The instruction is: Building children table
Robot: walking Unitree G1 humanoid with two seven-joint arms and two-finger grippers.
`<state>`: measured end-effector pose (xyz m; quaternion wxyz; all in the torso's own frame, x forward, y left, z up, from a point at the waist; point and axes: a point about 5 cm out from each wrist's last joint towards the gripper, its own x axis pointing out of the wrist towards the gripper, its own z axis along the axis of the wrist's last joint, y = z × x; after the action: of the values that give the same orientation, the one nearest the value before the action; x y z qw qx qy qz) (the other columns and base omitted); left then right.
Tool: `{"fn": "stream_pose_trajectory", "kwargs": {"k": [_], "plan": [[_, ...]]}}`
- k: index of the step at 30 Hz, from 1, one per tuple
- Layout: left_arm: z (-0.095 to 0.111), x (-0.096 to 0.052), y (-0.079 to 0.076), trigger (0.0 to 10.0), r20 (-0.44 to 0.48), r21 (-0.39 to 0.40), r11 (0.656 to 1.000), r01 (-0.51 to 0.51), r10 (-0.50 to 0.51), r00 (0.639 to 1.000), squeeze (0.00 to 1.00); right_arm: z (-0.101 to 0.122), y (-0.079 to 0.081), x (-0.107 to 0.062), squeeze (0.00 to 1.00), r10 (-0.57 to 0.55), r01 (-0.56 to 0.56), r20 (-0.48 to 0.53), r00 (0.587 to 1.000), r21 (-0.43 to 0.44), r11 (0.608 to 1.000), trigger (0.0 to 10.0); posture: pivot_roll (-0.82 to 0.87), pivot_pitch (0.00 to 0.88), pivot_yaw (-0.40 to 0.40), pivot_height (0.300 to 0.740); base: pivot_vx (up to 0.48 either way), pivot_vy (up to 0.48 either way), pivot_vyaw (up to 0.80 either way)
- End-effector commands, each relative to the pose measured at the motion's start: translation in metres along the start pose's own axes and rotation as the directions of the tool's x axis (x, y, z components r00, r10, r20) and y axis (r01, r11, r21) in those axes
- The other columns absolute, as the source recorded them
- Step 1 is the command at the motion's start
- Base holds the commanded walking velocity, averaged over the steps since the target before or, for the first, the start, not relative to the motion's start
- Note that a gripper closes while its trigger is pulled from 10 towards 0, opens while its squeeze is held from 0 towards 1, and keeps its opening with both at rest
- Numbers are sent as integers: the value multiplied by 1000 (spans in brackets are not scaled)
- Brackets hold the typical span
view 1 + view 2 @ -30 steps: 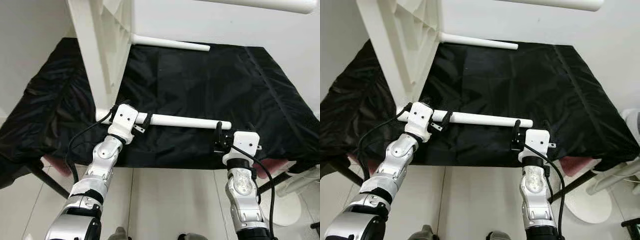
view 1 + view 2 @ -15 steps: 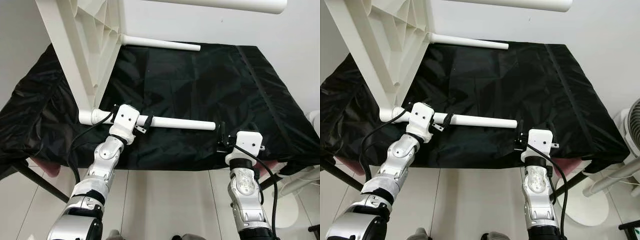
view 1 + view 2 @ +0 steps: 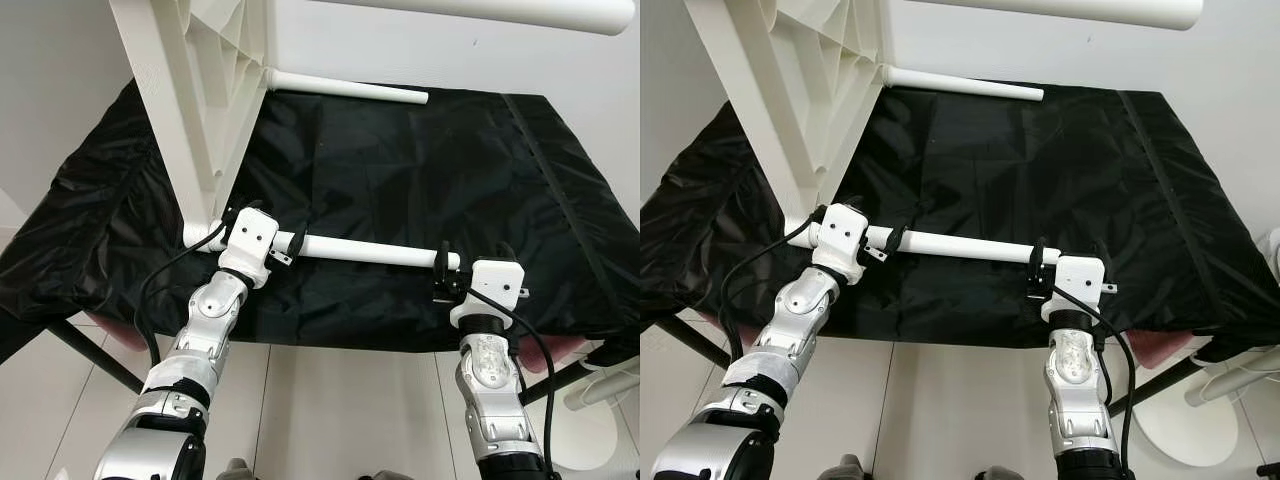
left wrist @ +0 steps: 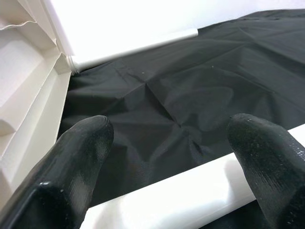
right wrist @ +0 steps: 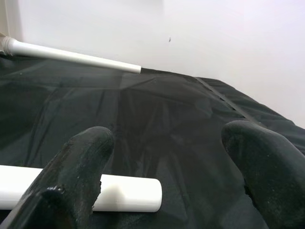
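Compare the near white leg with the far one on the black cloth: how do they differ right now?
The near leg lies at the cloth's front edge between the left gripper and right gripper; the far leg lies at the back, untouched. Both join the tilted white tabletop.

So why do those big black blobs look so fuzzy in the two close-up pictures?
Left wrist view: the black fingers sit right at the lens, out of focus, while the black cloth stays sharp. Right wrist view: same soft fingers; the white leg is fairly crisp. Eye views: evenly lit and sharp.
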<state>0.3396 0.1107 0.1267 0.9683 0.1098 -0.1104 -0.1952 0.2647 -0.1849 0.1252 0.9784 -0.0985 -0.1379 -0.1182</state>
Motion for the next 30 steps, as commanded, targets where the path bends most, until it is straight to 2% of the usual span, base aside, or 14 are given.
{"fn": "stream_pose_trajectory", "kwargs": {"k": [1, 2, 6, 7, 10, 13, 15, 16, 20, 21, 26, 27, 29, 30], "plan": [[-6, -2, -4, 10000, -31, -21, 1000, 6, -6, 1000, 0, 2, -3, 3, 0, -8, 8, 1, 1000, 0, 1000, 10000, 26, 0, -1, 740, 0, 0, 0], [-7, -2, -8, 10000, -40, -43, 998, 53, -54, 998, 0, 3, -4, 4, 0, -16, 16, 3, 1000, -6, 1000, 10000, 27, 0, -2, 740, 0, 0, 0], [-10, -3, -10, 10000, -59, -60, 994, 90, -94, 994, 0, 4, -7, 5, 0, -24, 24, 4, 1000, -1, 1000, 10000, 29, 0, -3, 740, 0, 0, 0], [-12, -4, -10, 10000, -73, -79, 991, 106, -112, 991, 1000, 5, -9, 6, 1000, -22, 22, 10, 1000, 13, 1000, 10000, 29, 0, -4, 740, 0, 0, 0], [-14, -4, -8, 10000, -83, -118, 988, 99, -109, 991, 1000, 8, -10, 8, 1000, -17, 17, 28, 999, 4, 1000, 10000, 29, 0, -4, 740, 0, 0, 0], [-17, -5, -3, 10000, -134, -130, 990, 50, -67, 989, 1000, 15, -12, 11, 1000, -27, 28, 55, 998, -19, 999, 10000, 30, 0, -5, 740, 0, 0, 0], [-20, -4, -2, 10000, -184, -179, 984, 23, -56, 981, 1000, 18, -13, 12, 1000, -21, 22, 66, 998, -23, 999, 10000, 30, 0, -5, 740, 0, 0, 0], [-20, -4, -2, 10000, -218, -227, 974, 4, -55, 975, 39, 22, -13, 13, 0, -6, 10, 84, 996, -38, 999, 10000, 30, 0, -5, 740, 0, 0, 0], [-19, -3, -2, 10000, -279, -335, 941, -39, -60, 958, 0, 30, -14, 17, 0, 21, -11, 122, 992, -81, 997, 10000, 33, 0, -8, 740, 0, 0, 0], [-15, -2, -2, 10000, -270, -413, 909, -55, -65, 961, 0, 33, -14, 19, 0, 29, -16, 133, 991, -96, 995, 10000, 32, 0, -10, 740, 0, 0, 0], [-11, -2, -2, 10000, -247, -435, 899, -44, -72, 966, 0, 34, -15, 19, 0, 32, -18, 139, 990, -99, 995, 10000, 36, 0, -15, 740, 0, 0, 0], [-7, -3, -2, 10000, -223, -440, 897, -24, -84, 971, 0, 35, -16, 20, 0, 32, -18, 141, 989, -98, 995, 10000, 38, 0, -17, 740, 0, 0, 0], [2, -11, -9, 10000, -130, -449, 888, 98, -174, 976, 0, 37, -17, 20, 0, 32, -17, 154, 988, -98, 995, 10000, 40, 0, -19, 740, 0, 0, 0], [2, -11, -9, 10000, -130, -449, 888, 98, -174, 976, 0, 37, -17, 20, 0, 32, -17, 154, 988, -98, 995, 10000, 40, 0, -19, 740, 0, 0, 0]]}}
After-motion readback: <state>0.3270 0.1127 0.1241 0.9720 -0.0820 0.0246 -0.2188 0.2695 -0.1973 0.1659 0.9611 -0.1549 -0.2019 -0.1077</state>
